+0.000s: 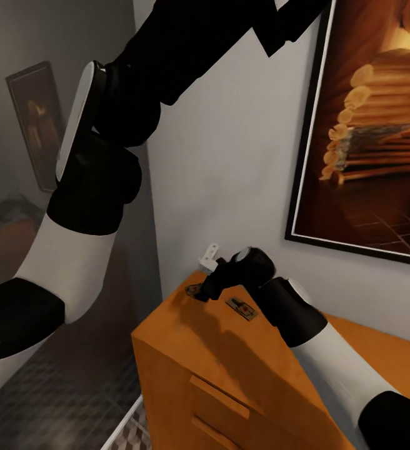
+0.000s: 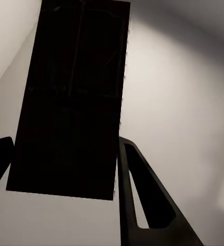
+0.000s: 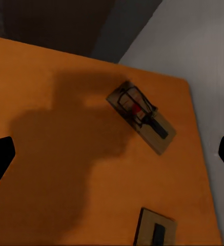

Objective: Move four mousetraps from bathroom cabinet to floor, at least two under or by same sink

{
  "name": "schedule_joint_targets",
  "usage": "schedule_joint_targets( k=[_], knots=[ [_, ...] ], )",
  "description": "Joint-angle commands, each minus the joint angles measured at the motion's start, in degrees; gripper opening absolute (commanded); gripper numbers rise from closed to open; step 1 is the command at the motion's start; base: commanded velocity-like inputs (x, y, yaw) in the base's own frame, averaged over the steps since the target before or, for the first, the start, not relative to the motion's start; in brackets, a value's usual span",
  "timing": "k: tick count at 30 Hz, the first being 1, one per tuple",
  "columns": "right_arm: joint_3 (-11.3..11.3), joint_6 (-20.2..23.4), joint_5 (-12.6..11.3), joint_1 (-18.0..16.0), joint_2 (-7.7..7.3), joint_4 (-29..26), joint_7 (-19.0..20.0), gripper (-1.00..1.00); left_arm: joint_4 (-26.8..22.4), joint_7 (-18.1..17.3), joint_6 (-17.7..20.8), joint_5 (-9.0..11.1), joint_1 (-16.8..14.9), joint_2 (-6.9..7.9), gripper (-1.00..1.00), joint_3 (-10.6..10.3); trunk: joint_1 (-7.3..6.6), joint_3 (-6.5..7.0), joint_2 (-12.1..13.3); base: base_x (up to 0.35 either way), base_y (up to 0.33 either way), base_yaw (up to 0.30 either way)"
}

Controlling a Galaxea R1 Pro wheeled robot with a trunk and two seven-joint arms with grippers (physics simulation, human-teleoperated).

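- Two mousetraps lie on the flat top of the orange-brown cabinet (image 1: 230, 369), near its far corner by the grey wall (image 1: 230, 156).
- One mousetrap (image 3: 141, 116) is a tan wooden plate with dark wire parts and a red spot.
- Second mousetrap (image 3: 155, 228) lies near it, apart.
- Right gripper (image 1: 206, 289) hovers over them, fingers spread, holding nothing.
- Left gripper (image 2: 65, 205): fingers apart, a dark, flat rectangular thing between them.

Both arms (image 1: 74, 262) are built of alternating glossy white and matte black rounded segments, the left with a white oval cap at one joint, the right arm (image 1: 330, 362) ending in a black gripper (image 1: 210, 289) with slim dark fingers (image 2: 147, 205) cut by long slots.
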Motion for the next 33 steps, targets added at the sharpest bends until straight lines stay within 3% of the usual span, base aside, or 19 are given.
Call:
schedule_joint_targets(
  k=[1,5,10,17,21,33],
  knots=[
    [0.01,0.35,2.02,-0.06,0.31,0.6,0.61,1.0,0.0,0.38,0.13,0.43,-0.05,-0.02,-1.0,0.03,0.03,-0.07,-0.04,0.301,0.0,0.0],
    [-0.09,0.52,5.12,-0.12,0.81,1.75,0.88,1.0,0.02,0.38,0.12,0.39,0.01,-0.01,-1.0,-0.01,0.03,-0.07,-0.04,0.226,0.0,0.0],
    [-0.04,0.42,5.94,-0.26,0.58,2.1,3.1,1.0,0.02,0.37,0.07,0.38,0.07,-0.01,-1.0,-0.06,0.03,-0.07,-0.04,0.034,0.0,0.0],
    [-0.01,-2.55,6.07,-1.68,0.51,3.25,16.3,1.0,0.04,0.39,0.03,0.32,0.12,-0.01,-1.0,-0.16,0.03,-0.07,-0.04,0.023,0.0,0.0],
    [-0.07,-10.07,6.09,-2.26,0.7,4.21,20.1,1.0,0.09,0.4,0.06,0.23,0.12,0.0,-1.0,-0.24,0.03,-0.07,-0.04,0.229,0.0,0.0],
    [-0.33,-11.32,6.0,-2.36,0.6,4.12,20.69,1.0,0.04,0.37,0.11,0.2,0.12,0.07,-1.0,-0.35,0.03,-0.07,-0.04,0.061,0.0,0.0]
  ],
)
